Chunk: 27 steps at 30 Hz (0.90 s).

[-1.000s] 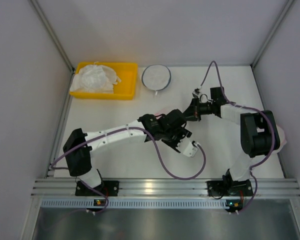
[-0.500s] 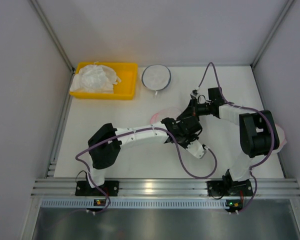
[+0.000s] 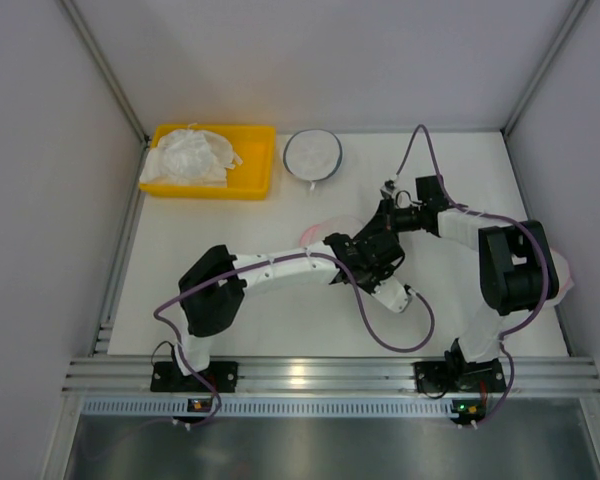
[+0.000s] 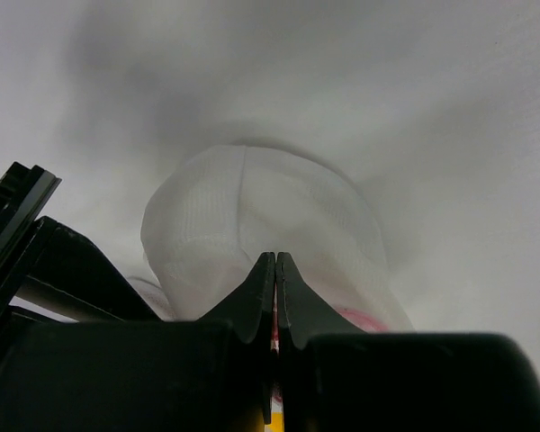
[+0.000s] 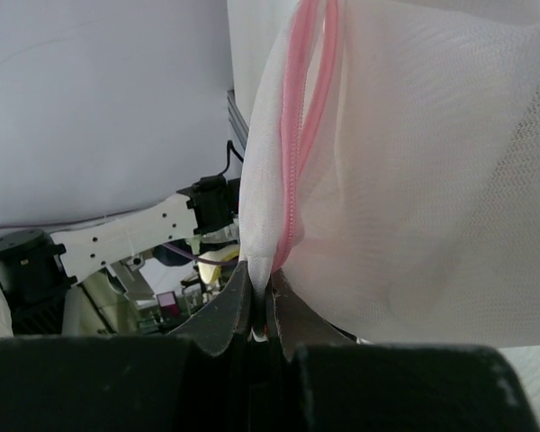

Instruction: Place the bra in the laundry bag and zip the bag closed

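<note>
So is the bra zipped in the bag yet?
Done: the right gripper grips the laundry bag beside its pink zip. In hand: the left gripper is shut by a white rounded shape, maybe the bra. Left: the zip looks partly open, so zipping.

We see the laundry bag (image 5: 414, 180) as fine white mesh cloth with a fine-toothed pink zip (image 5: 294, 180). The yellow tub (image 3: 252, 178) looks like glossy plastic, the bench (image 3: 180, 230) matt white.
</note>
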### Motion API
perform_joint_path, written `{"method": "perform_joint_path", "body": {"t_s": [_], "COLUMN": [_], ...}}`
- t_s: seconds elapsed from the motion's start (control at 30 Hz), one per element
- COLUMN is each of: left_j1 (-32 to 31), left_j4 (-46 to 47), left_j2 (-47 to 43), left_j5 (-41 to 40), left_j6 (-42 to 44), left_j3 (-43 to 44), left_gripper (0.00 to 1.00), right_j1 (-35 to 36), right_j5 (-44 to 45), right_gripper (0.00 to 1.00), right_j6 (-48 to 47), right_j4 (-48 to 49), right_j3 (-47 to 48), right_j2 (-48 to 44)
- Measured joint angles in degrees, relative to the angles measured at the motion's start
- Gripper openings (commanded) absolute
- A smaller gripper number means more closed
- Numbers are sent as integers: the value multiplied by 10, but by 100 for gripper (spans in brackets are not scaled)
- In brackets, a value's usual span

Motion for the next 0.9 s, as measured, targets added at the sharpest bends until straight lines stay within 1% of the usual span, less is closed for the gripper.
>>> {"method": "perform_joint_path", "body": {"t_s": [0.3, 0.5, 0.67, 0.9], "left_j1": [3, 5, 7, 11], "left_j4": [-15, -22, -21, -14], "left_j2": [-37, -48, -52, -73], "left_j5": [38, 69, 80, 86], "left_j6": [-19, -37, -44, -48], "left_j3": [-8, -12, -23, -35], "left_gripper": [0, 0, 0, 0], "right_j1": [4, 11, 17, 21], "right_j5": [-6, -17, -13, -11], "right_gripper": [0, 0, 0, 0], "right_j6": [-45, -78, -110, -129], "right_j4": [-69, -136, -195, -247], "right_j3": [40, 75, 104, 137], "right_j2": [14, 31, 52, 65]}}
